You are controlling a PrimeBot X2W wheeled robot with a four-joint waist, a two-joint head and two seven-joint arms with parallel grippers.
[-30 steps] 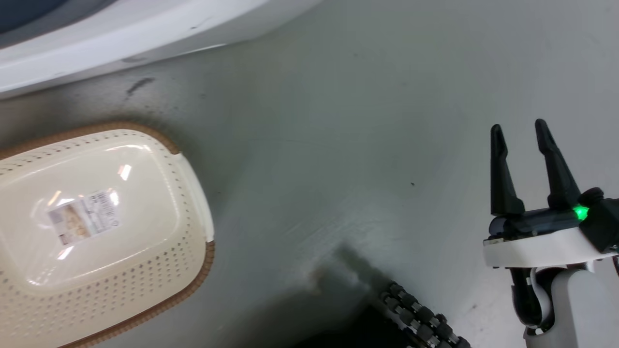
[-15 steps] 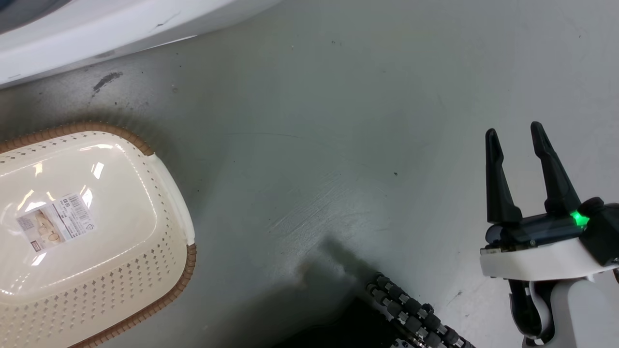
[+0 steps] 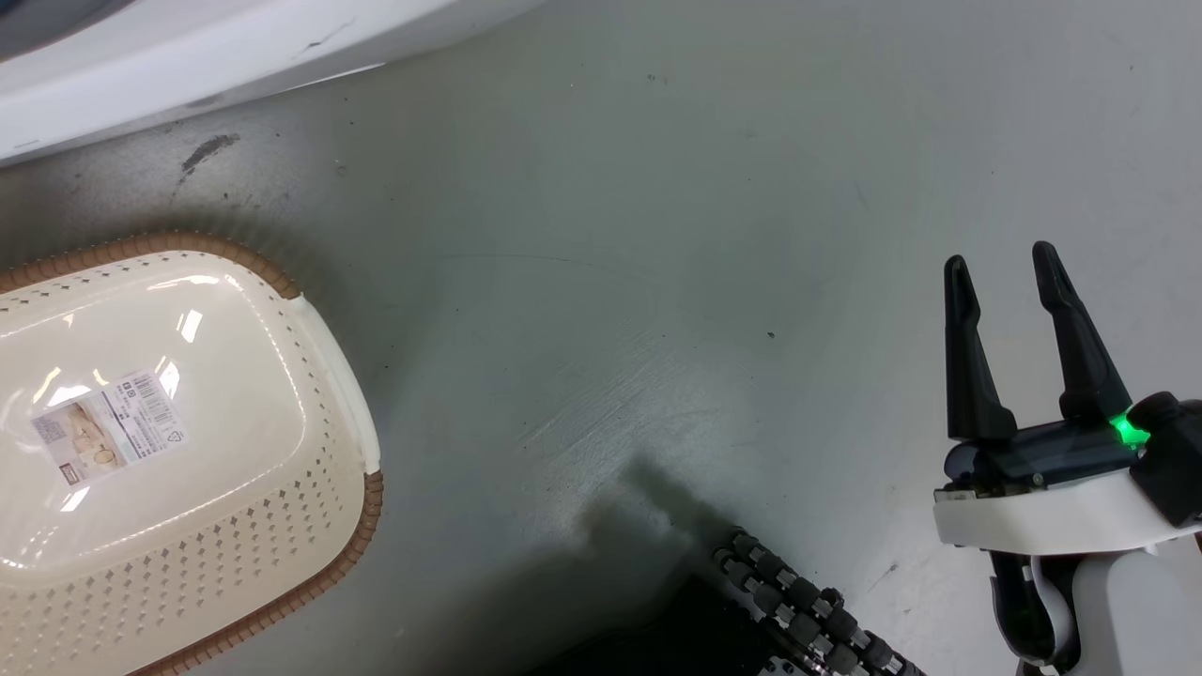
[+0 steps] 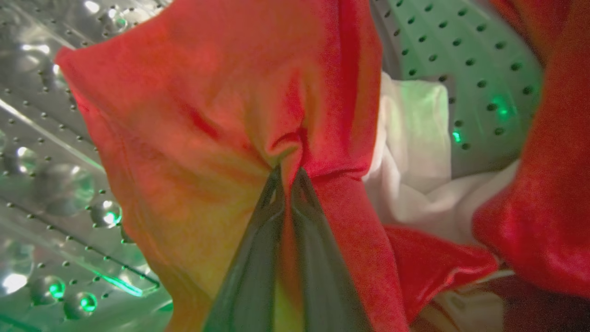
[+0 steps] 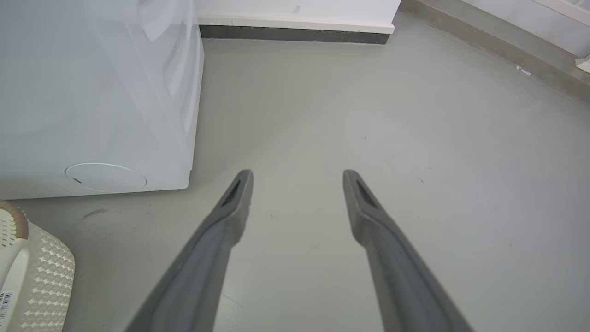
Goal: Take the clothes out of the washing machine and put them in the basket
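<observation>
Since a second ago your head camera has swung, sliding the basket (image 3: 235,554) toward the left edge of the head view. In the left wrist view, inside the perforated steel drum (image 4: 46,138), your left gripper (image 4: 288,173) is pinched tight on a fold of a red garment (image 4: 207,115). A white cloth (image 4: 415,161) and a second red garment (image 4: 544,207) lie to its right. The basket stands on the grey floor (image 3: 610,235) near the white washing machine (image 3: 141,84), with a label sticker (image 3: 108,427) on its base. At far right, your right gripper (image 3: 1000,258) hovers above the floor, fingers spread apart.
</observation>
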